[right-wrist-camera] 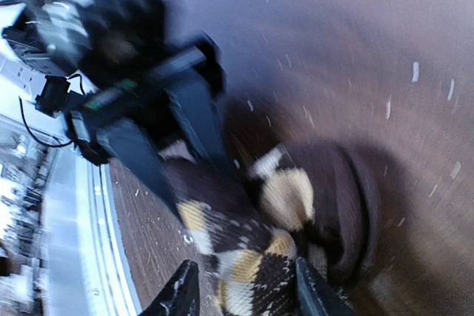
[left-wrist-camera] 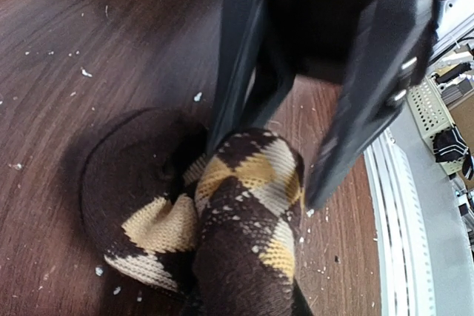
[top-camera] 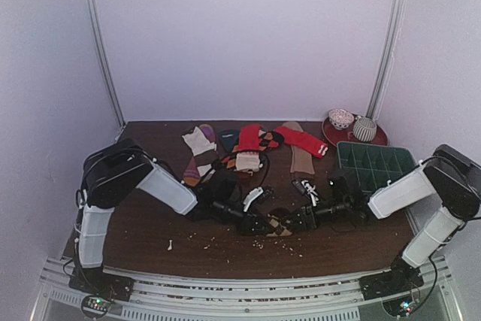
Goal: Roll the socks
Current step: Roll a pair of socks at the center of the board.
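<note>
The argyle sock (left-wrist-camera: 252,205) is dark brown with tan and cream diamonds, the red sock (top-camera: 301,139) has a white-striped cuff

Sock (top-camera: 276,225) on counter (top-camera: 150,238), front centre, between left gripper (top-camera: 264,225) on its left and right gripper (top-camera: 291,223) on its right. Crumbs (top-camera: 255,244) on counter before sock. Sock pile (top-camera: 240,152) behind, mid-counter. Tray (top-camera: 376,165) at right; plate (top-camera: 380,137) behind tray, bowls (top-camera: 340,118) on it.

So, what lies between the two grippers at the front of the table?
The brown argyle sock, partly rolled. The top view shows it between the left gripper and the right gripper; the right wrist view shows it between the right fingers.
</note>
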Robot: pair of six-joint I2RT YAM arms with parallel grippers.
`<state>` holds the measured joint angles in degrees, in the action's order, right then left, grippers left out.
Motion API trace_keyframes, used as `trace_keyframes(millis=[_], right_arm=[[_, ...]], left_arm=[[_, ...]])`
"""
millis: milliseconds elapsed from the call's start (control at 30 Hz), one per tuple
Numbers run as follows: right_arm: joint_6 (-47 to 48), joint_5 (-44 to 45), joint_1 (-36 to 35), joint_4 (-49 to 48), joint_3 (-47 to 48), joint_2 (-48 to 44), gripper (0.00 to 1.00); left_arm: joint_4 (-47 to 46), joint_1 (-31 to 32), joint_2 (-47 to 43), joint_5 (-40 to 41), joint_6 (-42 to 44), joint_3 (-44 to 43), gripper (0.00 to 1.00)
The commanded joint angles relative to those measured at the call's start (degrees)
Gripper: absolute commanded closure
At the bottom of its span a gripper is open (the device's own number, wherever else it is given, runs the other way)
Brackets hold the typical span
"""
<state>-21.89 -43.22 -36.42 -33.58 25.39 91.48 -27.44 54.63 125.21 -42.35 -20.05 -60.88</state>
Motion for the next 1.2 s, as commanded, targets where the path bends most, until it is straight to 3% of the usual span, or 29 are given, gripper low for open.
trace_keyframes(millis=[0,167,567,733,1033,1167], right_arm=[[12.9,4.5,-1.4,0.1,0.6,-7.5,0.53],[18.7,6.4,-3.3,2.1,0.4,-7.5,0.50],[19.1,7.5,-5.4,-0.2,0.9,2.0,0.50],[16.3,7.3,-5.7,3.7,2.8,5.6,0.66],[6.5,8.6,-5.8,4.7,-0.6,9.3,0.83],[0.5,9.4,-5.2,6.8,-0.1,13.3,0.84]], left_arm=[[26.0,1.4,8.6,5.5,-1.6,5.2,1.00],[27.2,0.7,9.7,4.8,-0.6,5.4,1.00],[30.7,-0.1,9.7,4.8,1.6,4.6,1.00],[30.8,-0.2,9.6,5.1,1.9,4.3,1.00],[29.4,-1.0,9.1,8.7,1.9,2.4,1.00],[26.0,-1.2,4.2,14.9,2.8,2.1,0.83]])
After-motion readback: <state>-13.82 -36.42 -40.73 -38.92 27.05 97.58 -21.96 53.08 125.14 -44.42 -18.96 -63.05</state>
